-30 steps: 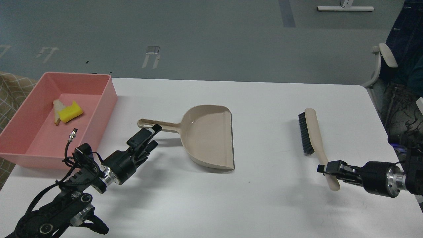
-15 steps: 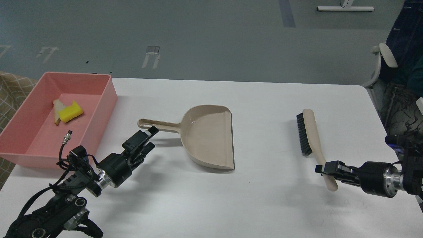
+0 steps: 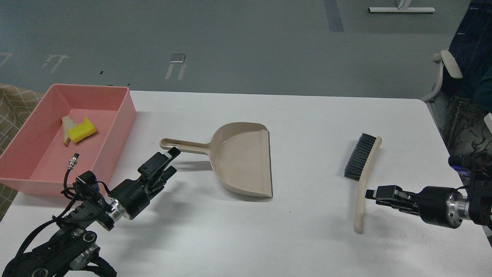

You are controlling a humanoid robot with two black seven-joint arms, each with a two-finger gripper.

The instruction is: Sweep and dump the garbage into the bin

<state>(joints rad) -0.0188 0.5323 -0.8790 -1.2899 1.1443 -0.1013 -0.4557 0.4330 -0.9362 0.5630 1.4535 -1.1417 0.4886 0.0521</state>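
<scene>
— Where's the garbage?

— Both scraps lie in the large shallow pink plastic tub at the table's far left corner: the bright yellow blocky piece and the white triangular bread slice with brown crust, touching each other on the tub floor.

— And your left gripper?

— My left gripper sits just short of the long handle of the beige plastic dustpan, fingers parted, nothing between them. The dustpan lies flat mid-table, its open lip facing right.

— Right side?

— My right gripper is beside the handle of the beige hand brush with black bristles. It's seen dark and nearly end-on, so I cannot tell whether the fingers are apart or closed, or whether they touch the handle. The brush leans with its bristles facing left.

— Anything in the way?

— Bare white tabletop lies between dustpan and brush. An office chair stands past the right edge.
</scene>
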